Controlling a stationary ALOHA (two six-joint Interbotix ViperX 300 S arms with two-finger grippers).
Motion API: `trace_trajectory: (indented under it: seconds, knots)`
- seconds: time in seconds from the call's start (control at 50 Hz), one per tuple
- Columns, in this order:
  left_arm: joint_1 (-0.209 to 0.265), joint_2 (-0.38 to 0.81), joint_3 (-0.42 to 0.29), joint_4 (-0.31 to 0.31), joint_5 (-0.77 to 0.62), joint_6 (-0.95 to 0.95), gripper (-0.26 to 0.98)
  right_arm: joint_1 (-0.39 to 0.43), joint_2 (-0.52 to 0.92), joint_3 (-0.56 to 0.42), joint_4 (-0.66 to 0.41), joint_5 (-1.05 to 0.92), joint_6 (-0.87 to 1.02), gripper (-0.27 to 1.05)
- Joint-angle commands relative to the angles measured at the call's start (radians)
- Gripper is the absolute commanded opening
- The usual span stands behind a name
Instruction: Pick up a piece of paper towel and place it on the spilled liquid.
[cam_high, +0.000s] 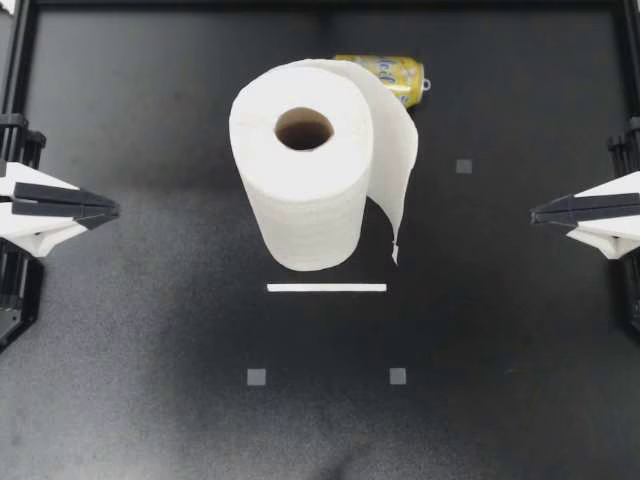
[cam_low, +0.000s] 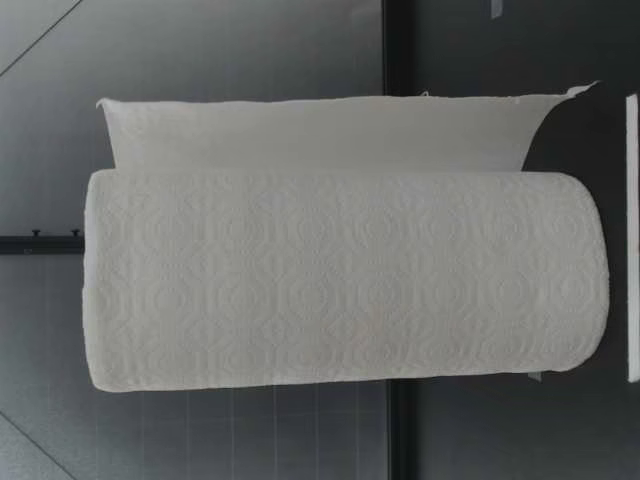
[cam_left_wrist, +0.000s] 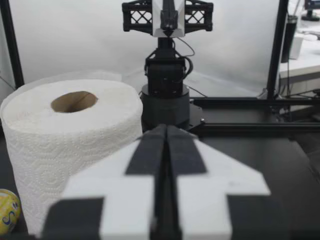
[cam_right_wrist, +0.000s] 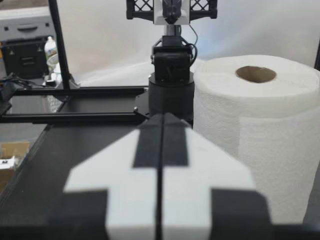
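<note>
Two closed, empty pincers, left pincer (cam_high: 112, 210) and right pincer (cam_high: 535, 213), flank the towel roll (cam_high: 300, 200). Tugging its loose sheet (cam_high: 395, 160), nearer the right pincer, could topple the unbraced roll.

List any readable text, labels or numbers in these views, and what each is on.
Yellow can: print on its side, too small and blurred to read.
Paper towel roll: embossed pattern only, no text.
White strip and grey squares: blank.
No legible text anywhere.
</note>
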Motion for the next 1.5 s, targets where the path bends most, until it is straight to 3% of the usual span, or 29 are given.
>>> trace_trajectory:
  seconds: [0.0, 0.12, 0.3, 0.52, 0.72, 0.8, 0.88, 1.06, 1.16, 1.28, 1.48]
  knots:
    - [-0.011, 0.012, -0.006, -0.002, -0.005, 0.0, 0.2, -0.009, 0.009, -0.006, -0.002, -0.006, 0.003, 0.14]
    - [-0.011, 0.021, -0.021, 0.0, -0.008, 0.003, 0.11, -0.009, 0.035, -0.023, 0.0, 0.008, 0.005, 0.0]
    - [-0.009, 0.074, -0.052, -0.002, -0.009, 0.006, 0.11, -0.009, 0.115, -0.11, -0.002, 0.106, 0.0, -0.01]
    - [0.029, 0.164, -0.132, -0.018, -0.003, -0.002, 0.11, -0.011, 0.258, -0.322, -0.025, 0.558, -0.002, -0.01]
    - [0.087, 0.272, -0.219, -0.028, 0.005, 0.005, 0.11, -0.008, 0.365, -0.511, -0.13, 0.963, 0.037, -0.01]
    - [0.107, 0.318, -0.253, -0.029, 0.025, 0.005, 0.11, 0.021, 0.407, -0.575, -0.224, 1.104, 0.101, -0.01]
    - [0.121, 0.365, -0.287, -0.029, 0.063, 0.006, 0.11, 0.092, 0.443, -0.627, -0.382, 1.247, 0.204, -0.01]
    - [0.152, 0.445, -0.351, -0.029, 0.13, 0.008, 0.11, 0.377, 0.508, -0.669, -0.842, 1.597, 0.589, -0.01]
    - [0.172, 0.453, -0.36, -0.028, 0.144, 0.008, 0.11, 0.512, 0.538, -0.653, -1.022, 1.733, 0.802, -0.01]
    - [0.193, 0.446, -0.362, -0.028, 0.163, 0.006, 0.11, 0.594, 0.592, -0.617, -1.143, 1.77, 1.065, -0.01]
    - [0.201, 0.457, -0.367, -0.029, 0.195, -0.002, 0.11, 0.595, 0.696, -0.568, -1.227, 1.77, 1.41, 0.0]
